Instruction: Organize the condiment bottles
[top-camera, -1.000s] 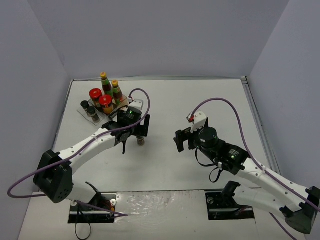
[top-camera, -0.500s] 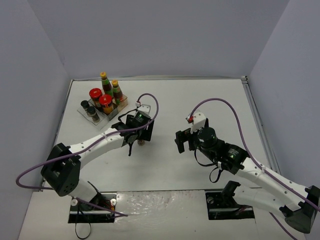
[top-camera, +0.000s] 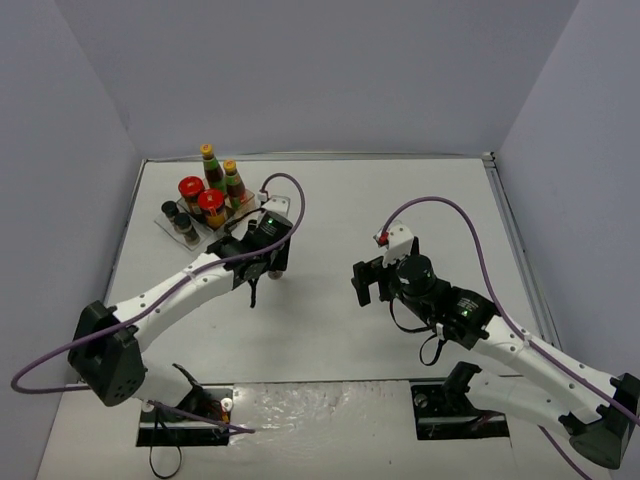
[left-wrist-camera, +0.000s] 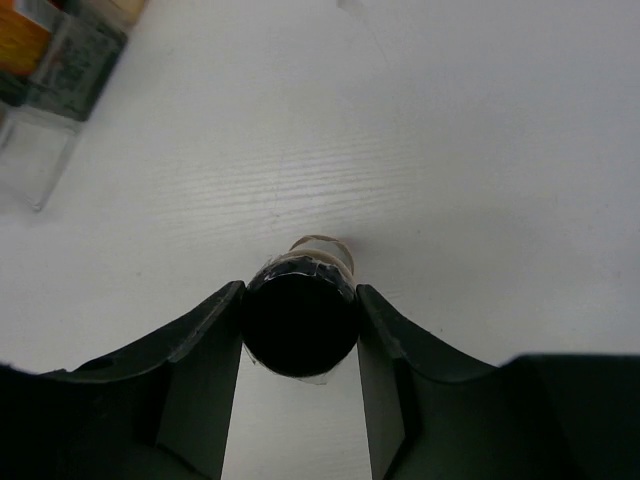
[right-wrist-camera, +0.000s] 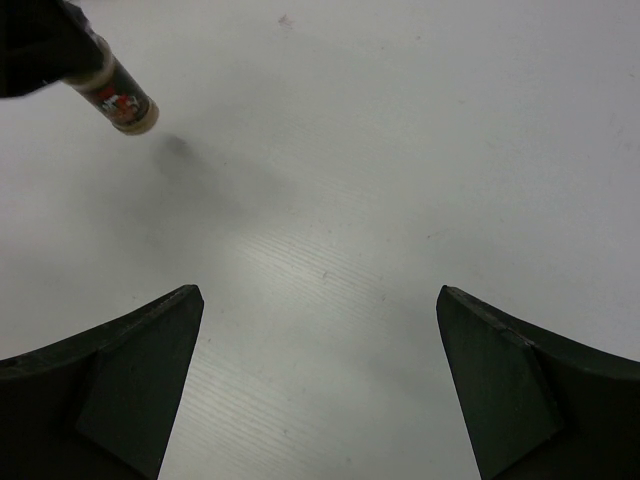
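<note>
My left gripper (left-wrist-camera: 300, 322) is shut on the black cap of a tiny spice jar (left-wrist-camera: 300, 318), one finger on each side. From the right wrist view that jar (right-wrist-camera: 118, 98) hangs tilted just above the table, over its own shadow. In the top view the left gripper (top-camera: 274, 262) sits right of the rack (top-camera: 163, 226). The rack holds two yellow-capped sauce bottles (top-camera: 209, 166), two red-lidded jars (top-camera: 211, 204) and two black-capped spice jars (top-camera: 184, 223). My right gripper (top-camera: 366, 284) stands open mid-table with nothing between its fingers (right-wrist-camera: 130, 360).
The rack's clear plastic corner (left-wrist-camera: 35, 150) shows at the top left of the left wrist view. Grey walls close the table on three sides. Purple cables loop above both arms.
The left gripper's fingers have closed on the spice jar's cap, and the gripper has shifted slightly left and back toward the rack. The right arm has stayed put.
</note>
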